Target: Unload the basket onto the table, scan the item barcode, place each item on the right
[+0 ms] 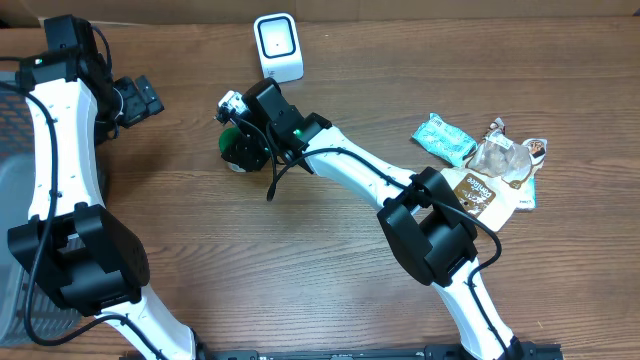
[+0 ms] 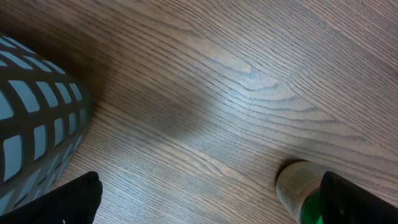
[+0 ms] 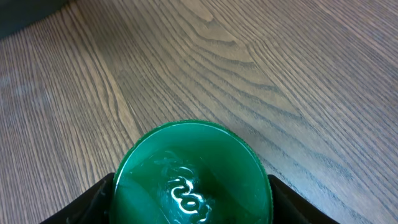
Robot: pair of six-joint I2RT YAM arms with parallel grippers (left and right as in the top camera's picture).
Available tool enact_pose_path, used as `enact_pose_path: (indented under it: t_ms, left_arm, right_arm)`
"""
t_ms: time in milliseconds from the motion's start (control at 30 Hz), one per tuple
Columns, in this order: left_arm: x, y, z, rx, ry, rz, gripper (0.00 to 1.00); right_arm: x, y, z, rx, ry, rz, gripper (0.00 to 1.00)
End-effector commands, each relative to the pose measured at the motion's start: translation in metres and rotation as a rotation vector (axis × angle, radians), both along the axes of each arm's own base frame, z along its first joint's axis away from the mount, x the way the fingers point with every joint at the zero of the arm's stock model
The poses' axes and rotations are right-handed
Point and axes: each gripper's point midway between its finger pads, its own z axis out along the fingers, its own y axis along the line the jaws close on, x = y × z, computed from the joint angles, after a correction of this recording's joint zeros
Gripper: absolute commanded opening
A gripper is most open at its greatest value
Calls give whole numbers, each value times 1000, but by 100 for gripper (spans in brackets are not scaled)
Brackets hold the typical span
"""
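Observation:
The item is a small jar with a green lid (image 1: 232, 142), on the table just in front of the white barcode scanner (image 1: 277, 47). My right gripper (image 1: 243, 150) reaches down onto it. In the right wrist view the green lid (image 3: 193, 174) fills the space between the two black fingers (image 3: 93, 202), which press against its left and right sides. In the left wrist view, the jar's beige label and green lid (image 2: 297, 186) show at the lower right. My left gripper (image 1: 140, 100) hangs at the far left, away from the jar, fingers wide open (image 2: 211, 205) with nothing between them.
A grey slotted basket (image 1: 15, 190) (image 2: 37, 124) stands at the left edge under the left arm. At the right lie a teal snack packet (image 1: 445, 138) and a pile of other packets (image 1: 500, 175). The right arm stretches diagonally across the middle of the wooden table.

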Motion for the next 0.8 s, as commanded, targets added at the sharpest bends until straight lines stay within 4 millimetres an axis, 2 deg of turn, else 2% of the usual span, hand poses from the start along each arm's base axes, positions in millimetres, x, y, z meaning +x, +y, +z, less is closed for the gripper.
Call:
enact_pose_path:
  t_ms: [0,133,200,300,367,467,600,767]
  left_arm:
    - [0,-2,-4,7,10,-2,100]
    - [1,-2,-4,7,9,-2,99]
    - [0,-2,-4,7,10,-2,100]
    - [0,-2,-4,7,10,-2,100]
    - [0,-2,-4,7,10,-2,99]
    - [0,-2,-4,7,10,-2,99]
    - [0,-2,-4,7,10,-2,100]
    - [0,-2,-4,7,10,-2,99]
  right_arm:
    - [0,4,20,19,-8,6,52]
    - [-6,-7,56,21,-11,-1,50]
    - [-12,-19,77,15,-3,-10,50]
    - [-21,-44,101,-4,50,-66,46]
    - [-26,-64,110,-27,100,-122,44]
    - [-33,-102,109,-97,195,-220,41]
    - [-42,-140,90,-194,311,-276,39]
    - [-44,-172,67,-248,402,-344,40]
